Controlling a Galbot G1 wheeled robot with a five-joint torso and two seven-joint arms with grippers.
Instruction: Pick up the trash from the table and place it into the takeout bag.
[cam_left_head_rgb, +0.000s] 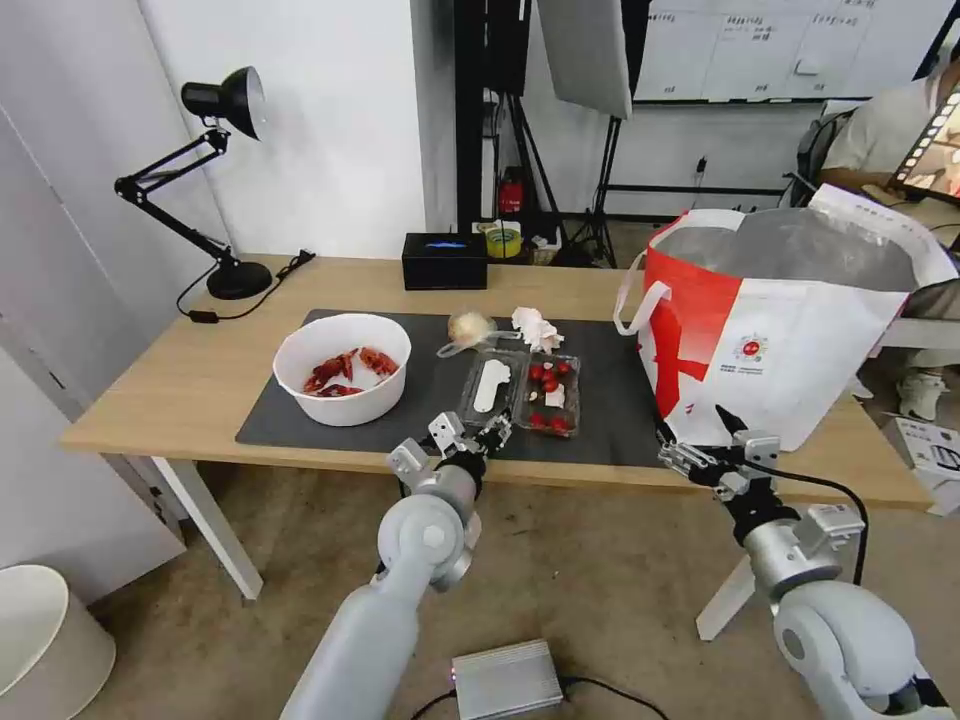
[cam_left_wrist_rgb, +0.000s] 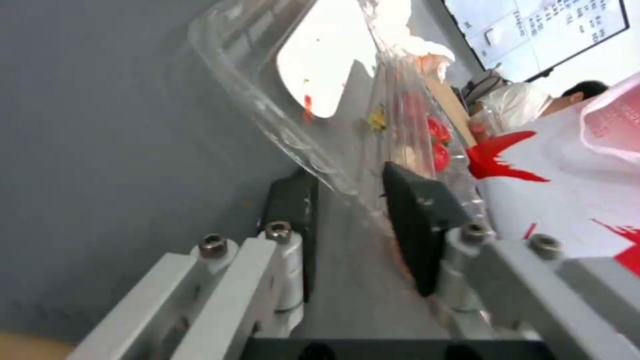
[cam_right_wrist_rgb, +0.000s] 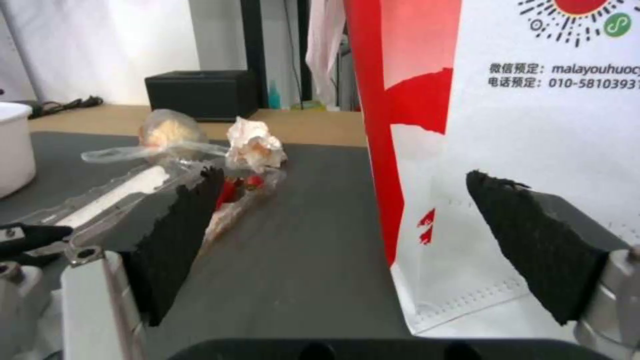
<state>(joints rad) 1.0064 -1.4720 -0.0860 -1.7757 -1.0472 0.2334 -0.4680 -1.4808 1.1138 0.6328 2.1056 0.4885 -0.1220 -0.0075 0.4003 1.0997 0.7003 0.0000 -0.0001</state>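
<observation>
**Clear tray at the left hand**

Clear plastic clamshell tray (cam_left_head_rgb: 520, 388) lies on the desk's (cam_left_head_rgb: 160, 390) dark mat (cam_left_head_rgb: 430, 385), beside the takeout bag (cam_left_head_rgb: 790, 340). The left hand (cam_left_head_rgb: 493, 434) straddles the tray's near edge, fingers narrowly parted. The right hand (cam_left_head_rgb: 692, 425) gapes wide at the bag's lower corner.
</observation>
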